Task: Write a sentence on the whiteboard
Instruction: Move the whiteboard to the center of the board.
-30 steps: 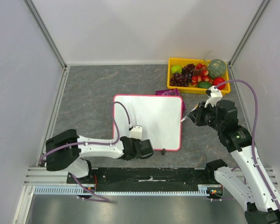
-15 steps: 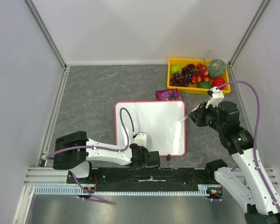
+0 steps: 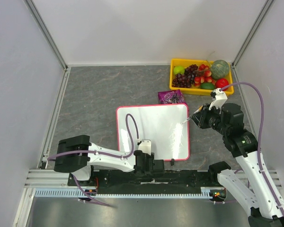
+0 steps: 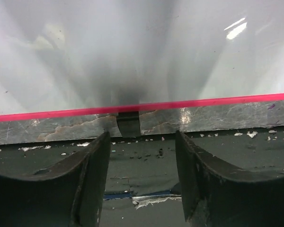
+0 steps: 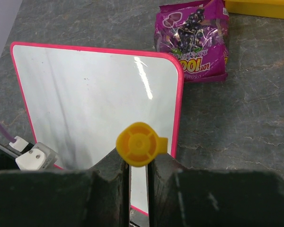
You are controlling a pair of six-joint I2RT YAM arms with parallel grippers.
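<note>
place: a robotics lab test cell | evidence: the grey stone-patterned tabletop (image 3: 99, 94) is boxed in by plain white panel walls (image 3: 146, 28) held in aluminium posts (image 3: 45, 30); the left arm (image 3: 104, 153) and right arm (image 3: 246, 151) are bolted at a slotted aluminium rail (image 3: 38, 178); fruit (image 3: 191, 74) is kept in a yellow tray (image 3: 199, 91)

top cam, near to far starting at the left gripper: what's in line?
left gripper → whiteboard → purple snack bag → yellow fruit tray
</note>
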